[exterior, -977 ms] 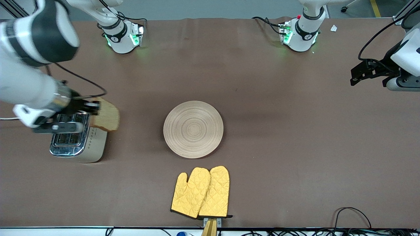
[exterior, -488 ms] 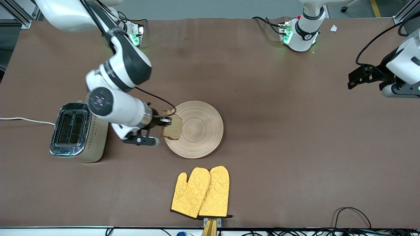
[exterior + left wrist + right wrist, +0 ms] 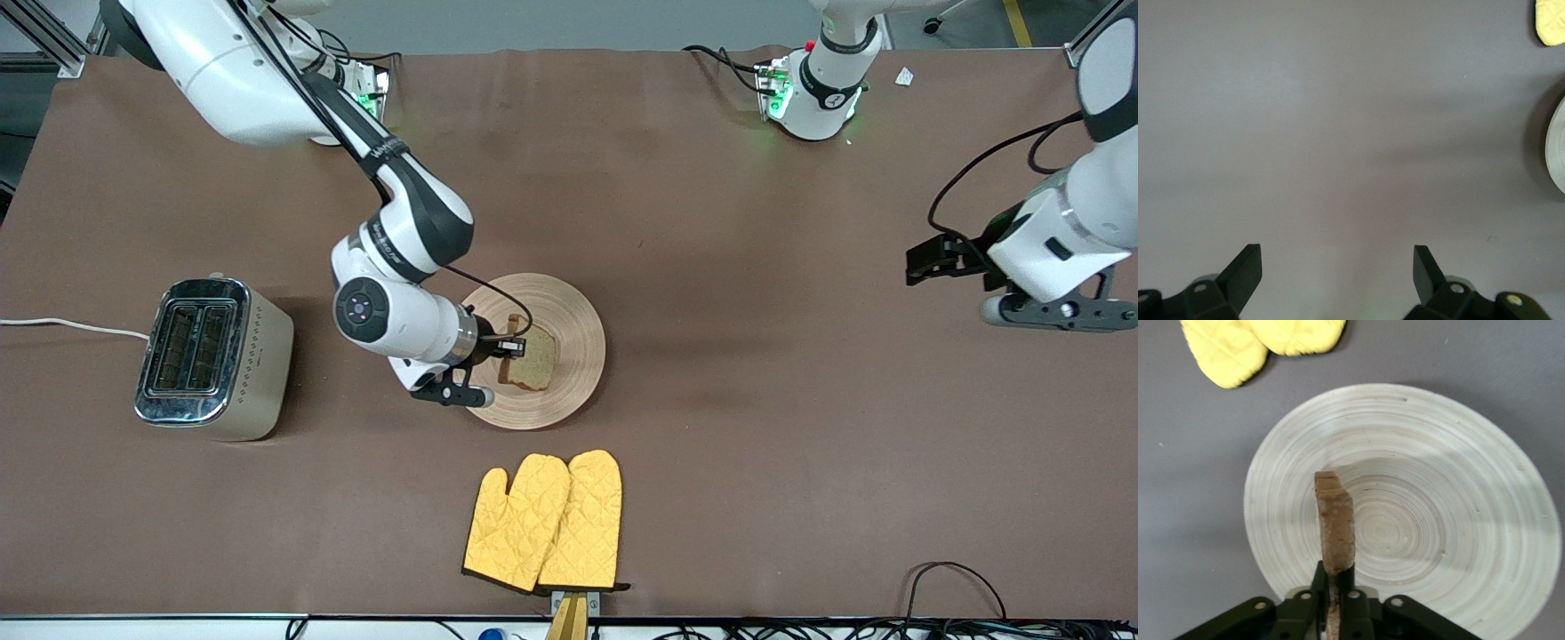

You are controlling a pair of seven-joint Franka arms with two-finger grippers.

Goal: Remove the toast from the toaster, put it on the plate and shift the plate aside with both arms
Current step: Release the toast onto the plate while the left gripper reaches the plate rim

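over the plate [image 3: 569, 307] at the table's middle, the right gripper [image 3: 508, 347] pinches the toast [image 3: 532, 360] edgewise above the wood. toward the left arm's end, the left gripper [image 3: 1338, 270] is spread wide over bare table, moving inward and down.

Toast [image 3: 532, 359] over the plate [image 3: 578, 311] mid-table, oven mitts [image 3: 544, 522] nearer the camera, toaster [image 3: 213, 358] toward the right arm's end

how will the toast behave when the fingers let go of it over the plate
The toast looks stiff: the right gripper pinches one edge and the slice stands out straight without sagging. Held on edge over the plate, it will probably tip flat when released. It seems light and its crust crumbly, so a hard squeeze might break it.
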